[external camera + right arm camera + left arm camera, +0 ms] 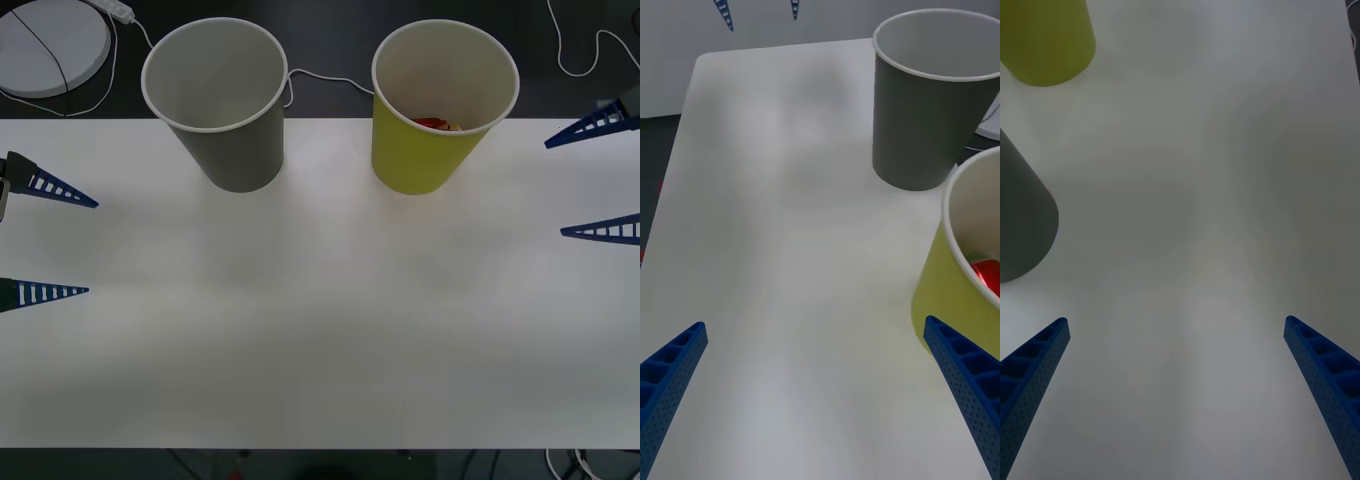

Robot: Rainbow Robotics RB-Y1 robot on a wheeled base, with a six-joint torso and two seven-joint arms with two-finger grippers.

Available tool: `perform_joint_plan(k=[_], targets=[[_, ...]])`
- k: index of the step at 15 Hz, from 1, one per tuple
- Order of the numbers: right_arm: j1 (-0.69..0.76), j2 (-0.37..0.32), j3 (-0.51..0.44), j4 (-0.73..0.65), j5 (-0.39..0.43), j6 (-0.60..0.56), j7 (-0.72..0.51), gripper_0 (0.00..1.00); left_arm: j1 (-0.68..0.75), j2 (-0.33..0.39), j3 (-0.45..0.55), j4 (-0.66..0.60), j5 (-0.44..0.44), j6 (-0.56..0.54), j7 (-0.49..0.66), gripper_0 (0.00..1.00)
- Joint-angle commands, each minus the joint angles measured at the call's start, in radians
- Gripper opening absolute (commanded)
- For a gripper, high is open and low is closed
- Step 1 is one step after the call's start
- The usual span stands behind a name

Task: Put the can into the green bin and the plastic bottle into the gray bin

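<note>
The gray bin (pixel 230 150) stands at the back left of the white table, and I cannot see into its bottom. To its right stands the green bin (pixel 420 160) with the red can (pixel 435 124) lying inside it. The right wrist view shows the can (pixel 989 274) inside the green bin (pixel 940 292), with the gray bin (pixel 917 120) beyond. The plastic bottle is out of view. My left gripper (pixel 92 248) is open at the table's left edge. At the right edge my right gripper (pixel 554 189) is open, holding nothing. Both bins, gray (pixel 1019 225) and green (pixel 1045 37), appear in the left wrist view.
A white round disc (pixel 50 45) with a cable lies on the dark surface behind the table's back left. A white cable (pixel 330 80) runs behind the bins. The table's bare white top (pixel 320 320) stretches from the bins to the front edge.
</note>
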Motion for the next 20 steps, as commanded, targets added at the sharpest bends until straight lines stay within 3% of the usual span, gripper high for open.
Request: perform_joint_plan(k=[1,5,8,10,16,20], targets=[[0.062,0.001,-0.012,0.0,-0.006,0.0,0.076,1.0,0.0,0.0,0.0,0.0,0.0,0.0,0.0,1.0],[0.146,0.016,-0.038,-0.008,0.007,0.0,0.151,1.0,0.0,0.0,0.0,0.0,0.0,0.0,0.0,1.0],[0.241,0.076,-0.135,-0.104,0.107,0.0,0.153,1.0,0.0,0.0,0.0,0.0,0.0,0.0,0.0,1.0],[0.301,0.11,-0.171,-0.146,0.13,0.0,0.151,1.0,0.0,0.0,0.0,0.0,0.0,0.0,0.0,1.0],[0.367,0.177,-0.193,-0.175,0.17,0.0,0.171,1.0,0.0,0.0,0.0,0.0,0.0,0.0,0.0,1.0],[0.365,0.182,-0.194,-0.19,0.175,0.0,0.171,1.0,0.0,0.0,0.0,0.0,0.0,0.0,0.0,1.0]])
